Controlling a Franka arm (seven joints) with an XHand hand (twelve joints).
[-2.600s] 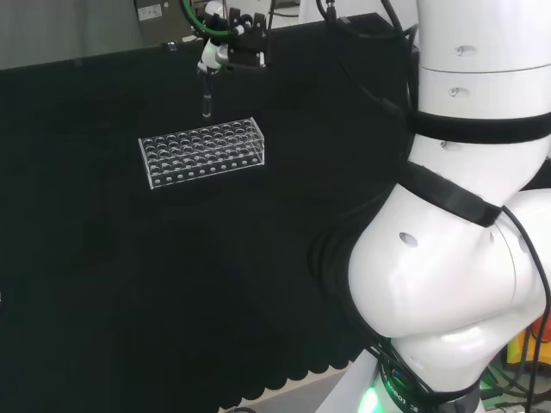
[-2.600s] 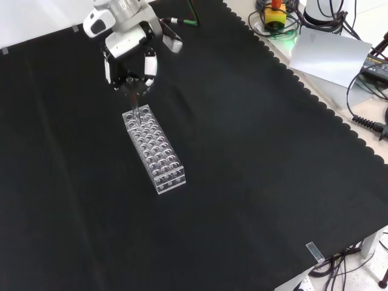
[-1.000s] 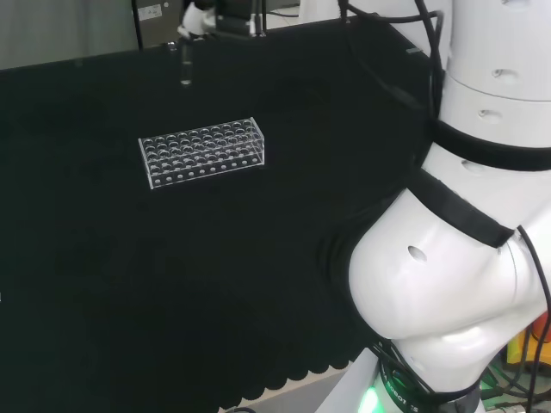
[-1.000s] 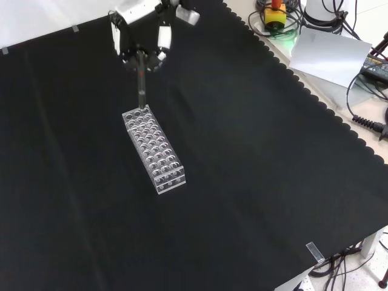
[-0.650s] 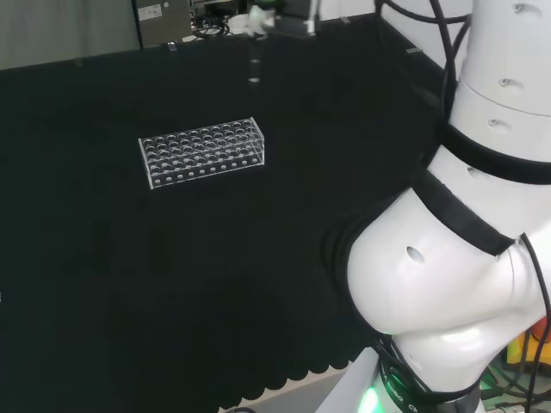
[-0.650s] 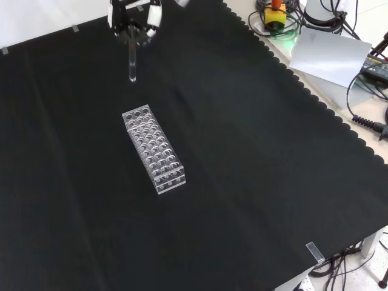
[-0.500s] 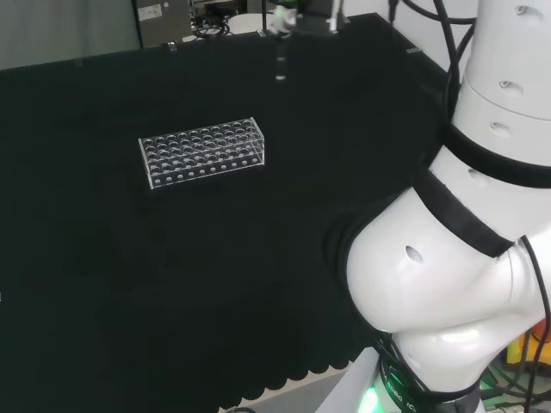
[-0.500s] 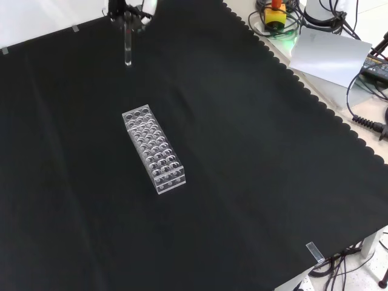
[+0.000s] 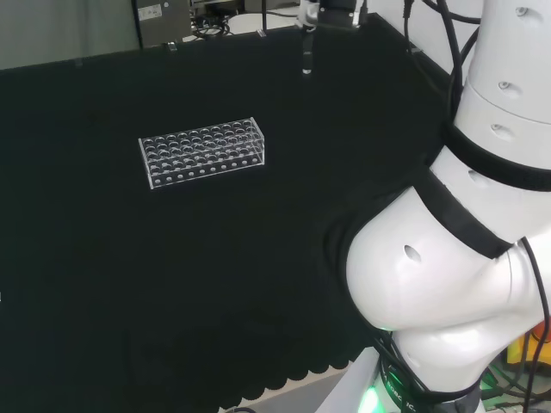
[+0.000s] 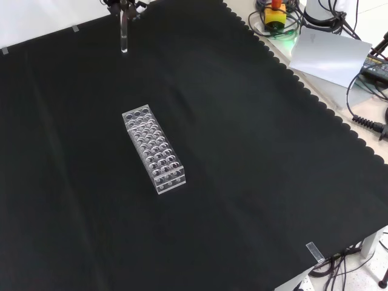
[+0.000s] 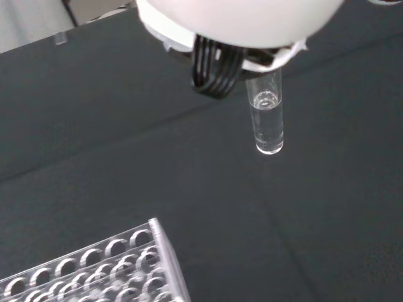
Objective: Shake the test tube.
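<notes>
- Black cloth (image 10: 254, 157) covers your bench, with the clear tube rack (image 10: 153, 150) standing alone near its middle.
- Your hand (image 11: 217, 69) has its fingers curled round the top of the test tube (image 11: 267, 121).
- You'll see the tube hanging upright in the air, well apart from the rack, near the cloth's far edge in the front view.

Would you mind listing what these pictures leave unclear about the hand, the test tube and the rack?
- Hand: cut off by the front view's top edge, so its grip is unseen.
- Test tube: upper end hidden behind the blurred white hand part in the wrist view.
- Rack: nothing unclear, as the head view shows its holes are all empty.
</notes>
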